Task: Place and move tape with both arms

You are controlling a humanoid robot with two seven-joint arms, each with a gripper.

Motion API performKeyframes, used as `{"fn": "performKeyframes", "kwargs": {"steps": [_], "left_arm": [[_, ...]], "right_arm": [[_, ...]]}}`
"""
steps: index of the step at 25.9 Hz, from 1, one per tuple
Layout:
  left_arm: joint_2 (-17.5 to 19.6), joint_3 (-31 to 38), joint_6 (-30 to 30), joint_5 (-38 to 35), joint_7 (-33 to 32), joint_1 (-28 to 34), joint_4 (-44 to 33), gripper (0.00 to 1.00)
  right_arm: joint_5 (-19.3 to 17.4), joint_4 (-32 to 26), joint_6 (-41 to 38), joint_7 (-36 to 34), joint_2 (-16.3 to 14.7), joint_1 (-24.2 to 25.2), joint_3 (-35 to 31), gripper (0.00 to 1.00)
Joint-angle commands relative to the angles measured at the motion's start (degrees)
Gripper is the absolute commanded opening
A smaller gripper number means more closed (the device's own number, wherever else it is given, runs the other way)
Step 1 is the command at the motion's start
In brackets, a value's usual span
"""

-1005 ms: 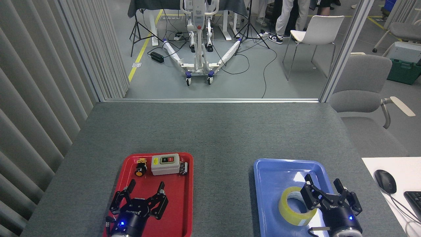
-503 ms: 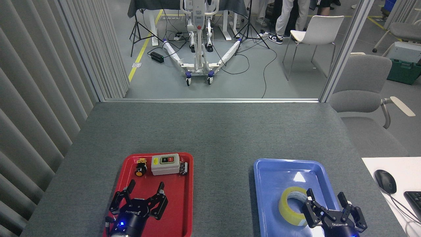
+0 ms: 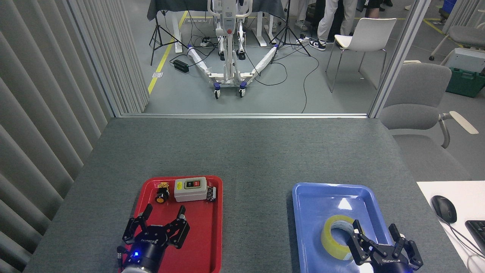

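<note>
Tape [image 3: 336,237] near blue tray [image 3: 303,212] edge

The surface [image 3: 242,151] is covered in a grey, matt, felt-like cloth with a fine rough weave. The blue tray [image 3: 307,227] looks like smooth glossy plastic and catches a bright glare, while the red tray [image 3: 208,242] is plastic with a duller sheen. The tape [image 3: 333,242] is translucent yellow film, shiny on its side. Both tools, left [image 3: 162,218] and right [image 3: 374,231], look like matt black plastic or metal.
</note>
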Motion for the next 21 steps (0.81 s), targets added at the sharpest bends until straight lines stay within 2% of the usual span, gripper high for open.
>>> {"fn": "performKeyframes", "kwargs": {"steps": [1,9,13,21], "left_arm": [[0.2,0.2,0.0,1.5,-0.1,-0.3,0.0,1.0],[1.0,0.2,-0.5,5.1,-0.2,0.3,-1.1,1.0],[3.7,1.7,0.0,5.6,-0.9,0.7,-2.9,1.0],[4.0,4.1,-0.1,5.8,-0.9,3.7,-4.0,1.0]], "right_arm": [[0.1,-0.1,-0.2,-0.1,0.0,0.0,0.1,1.0],[1.3,-0.2,-0.2,-1.5,0.8,0.0,0.0,1.0],[1.3,-0.3,-0.2,-6.3,1.2,0.2,0.1,1.0],[1.5,-0.3,-0.2,-6.2,1.9,0.2,0.5,1.0]]}}
